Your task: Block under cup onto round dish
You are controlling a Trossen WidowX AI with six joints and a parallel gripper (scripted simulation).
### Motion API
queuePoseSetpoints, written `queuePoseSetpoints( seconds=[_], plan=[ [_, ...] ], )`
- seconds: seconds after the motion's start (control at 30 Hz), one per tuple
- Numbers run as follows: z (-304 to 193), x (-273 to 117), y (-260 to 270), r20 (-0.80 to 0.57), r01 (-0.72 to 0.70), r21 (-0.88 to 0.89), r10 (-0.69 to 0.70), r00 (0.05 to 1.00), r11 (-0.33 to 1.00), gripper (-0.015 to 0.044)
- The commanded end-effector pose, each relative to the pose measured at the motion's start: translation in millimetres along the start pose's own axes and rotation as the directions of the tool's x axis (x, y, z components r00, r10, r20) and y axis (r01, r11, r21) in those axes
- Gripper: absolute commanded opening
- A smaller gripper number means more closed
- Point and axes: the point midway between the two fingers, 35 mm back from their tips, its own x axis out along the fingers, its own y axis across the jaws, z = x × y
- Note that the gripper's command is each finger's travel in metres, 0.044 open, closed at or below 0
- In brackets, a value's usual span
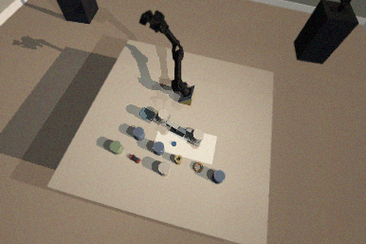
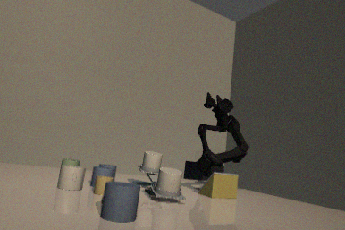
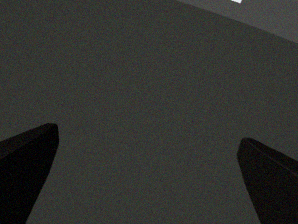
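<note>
Balance (image 1: 176, 130) (image 2: 152, 178) with two pale cups on its ends stands in front of the arm (image 1: 177, 56) (image 2: 237, 133), tilted: the nearer cup in the exterior view (image 1: 196, 134) (image 2: 170, 181) sits low, while the farther cup (image 1: 163, 115) (image 2: 152, 161) rides higher. Both cups are on their ends, and the block is out of sight, so which cup covers it cannot be told. The pincer (image 1: 145, 17) (image 2: 213, 97) (image 3: 150, 140) is spread wide with nothing between its fingers, raised and well apart from the balance. Just beside the farther cup lies a round bluish thing (image 1: 147, 113); whether it is the dish is unclear.

A white sheet (image 1: 208, 152) reaches under the low end in the top view, with a small blue spot (image 1: 173, 143) on it. Around it stand a green cup (image 1: 116, 147) (image 2: 71, 162), a separate pale cup (image 1: 163, 168) (image 2: 71, 177) and three blue cups, one (image 1: 218, 176) (image 2: 121, 201) apart from the others. Two rings, yellow (image 1: 175, 160) and orange (image 1: 194, 168), lie between them. A yellow wedge (image 1: 188, 103) (image 2: 225, 186) is near the arm's foot.
</note>
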Motion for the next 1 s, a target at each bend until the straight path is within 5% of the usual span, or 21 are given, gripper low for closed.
queuePoseSetpoints(
  seconds=[0.0, 0.47, 0.97],
  plan=[
    [-1, 1, 0, -0.002, -0.001, 0.001, 0.001, 1.000, 1.000, 0.0426],
    [-73, 49, -21, -0.130, -0.081, 0.281, 0.122, 0.984, 0.956, 0.0440],
    [-142, 98, -9, -0.224, -0.101, 0.660, 0.324, 0.919, 0.744, 0.0440]
  ],
)
